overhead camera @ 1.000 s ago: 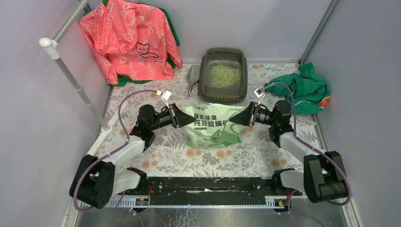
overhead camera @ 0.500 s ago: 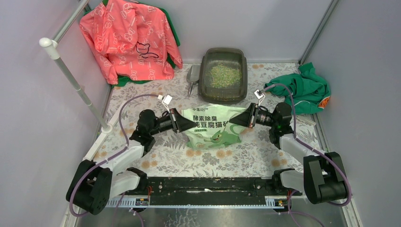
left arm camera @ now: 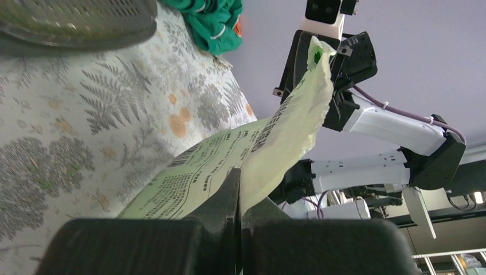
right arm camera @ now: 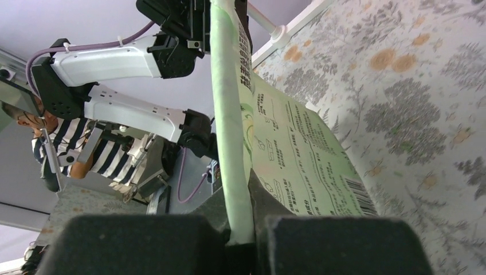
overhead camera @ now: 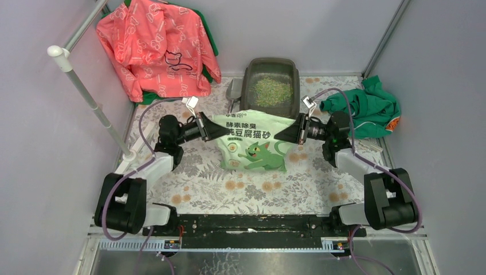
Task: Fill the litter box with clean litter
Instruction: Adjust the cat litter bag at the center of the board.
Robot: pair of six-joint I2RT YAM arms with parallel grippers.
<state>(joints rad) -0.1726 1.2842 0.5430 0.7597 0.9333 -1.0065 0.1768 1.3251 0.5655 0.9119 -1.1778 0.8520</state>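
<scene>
At 12 o'clock on the floral table [overhead camera: 200,177], the litter box [overhead camera: 246,86] holds a thin patch of clean litter [overhead camera: 272,90], with a grey scoop [overhead camera: 234,91] at its 9 o'clock side. Compared with a second earlier, the light green litter bag [overhead camera: 252,143] now hangs raised and nearer the box, its top edge stretched between the arms. At the bag's 10 o'clock corner the left gripper [overhead camera: 216,127] is newly closed, pinching the plastic; at the 2 o'clock corner the right gripper [overhead camera: 285,133] is likewise clamped on it. The two-handed lift appears secured, and pulling the bag taut sideways is the likely next step.
</scene>
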